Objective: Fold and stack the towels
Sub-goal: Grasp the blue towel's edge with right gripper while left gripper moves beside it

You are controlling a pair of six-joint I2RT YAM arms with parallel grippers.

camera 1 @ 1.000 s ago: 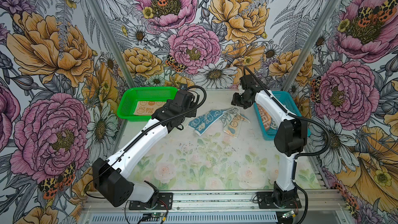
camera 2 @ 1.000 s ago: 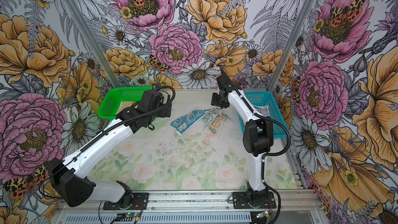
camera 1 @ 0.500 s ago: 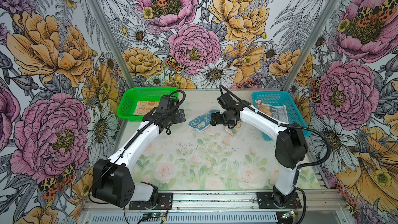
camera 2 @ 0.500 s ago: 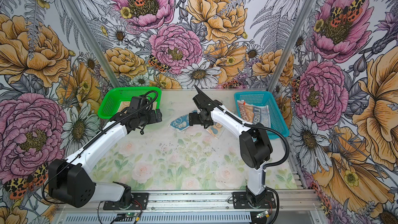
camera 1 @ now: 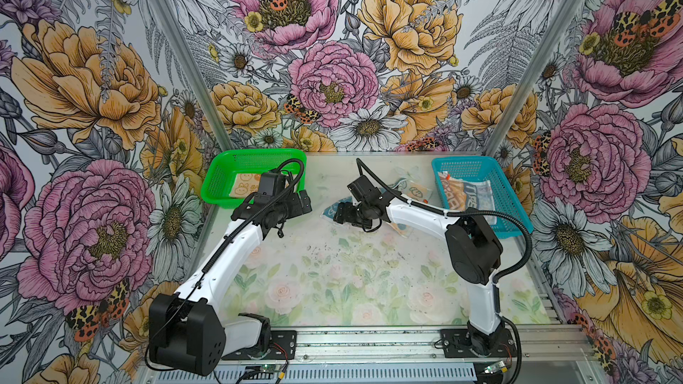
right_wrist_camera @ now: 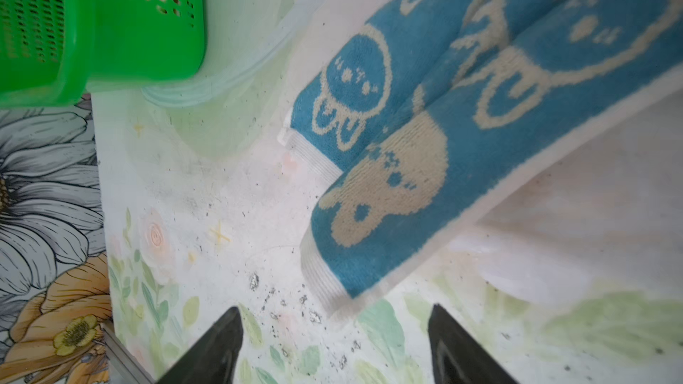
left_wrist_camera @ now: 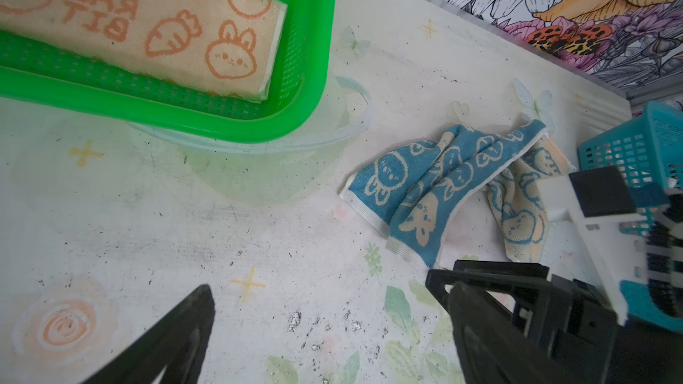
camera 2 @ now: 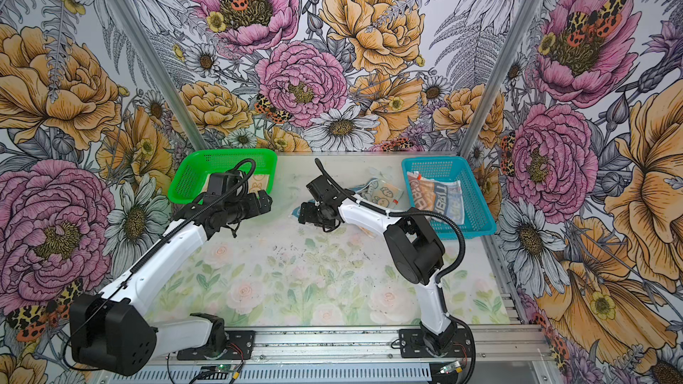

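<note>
The teal-blue towel [left_wrist_camera: 436, 186] lies crumpled on the table, between the baskets, and shows large in the right wrist view [right_wrist_camera: 462, 97]. In both top views my right arm covers most of it [camera 1: 415, 190]. My right gripper [camera 1: 338, 214] [right_wrist_camera: 334, 310] is open and low at the towel's left end. The hemmed corner lies just at the mouth of the jaws and is not pinched. My left gripper [camera 1: 305, 203] [left_wrist_camera: 330, 288] is open and empty over bare table beside the green basket. The orange towel [camera 1: 245, 188] [left_wrist_camera: 148, 20] lies folded in that basket. The striped towel [camera 1: 467, 195] [camera 2: 439, 193] sits in the blue basket.
The green basket [camera 1: 255, 155] stands at the back left, the blue basket [camera 1: 462, 161] at the back right. A clear plastic rim [left_wrist_camera: 354, 105] shows under the green basket's corner. Floral walls close three sides. The printed table [camera 1: 332, 282] stretches forward to the arm bases.
My right gripper has swung from the back near the blue basket leftward and down to the teal-blue towel's left end. My left gripper has drawn slightly back toward the front.
</note>
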